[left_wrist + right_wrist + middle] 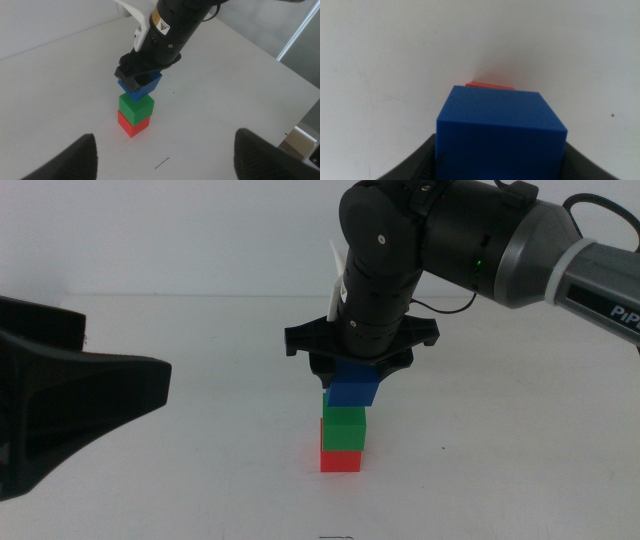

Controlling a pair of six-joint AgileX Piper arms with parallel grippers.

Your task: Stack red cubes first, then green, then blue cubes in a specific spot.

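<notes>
The red cube (341,461) sits on the white table (200,490) with the green cube (345,429) stacked on it. My right gripper (355,375) comes down from above and is shut on the blue cube (354,387). It holds the blue cube at the green cube's top, slightly turned and offset to the right; I cannot tell if they touch. The left wrist view shows the same stack: red (133,124), green (136,107), blue (142,87). In the right wrist view the blue cube (500,125) fills the jaws, a sliver of red (490,85) shows beyond it, and green is hidden. My left gripper (90,395) waits open at the left.
The right arm's dark body (400,240) hangs over the stack. The table edge (280,65) and a lower floor area show in the left wrist view.
</notes>
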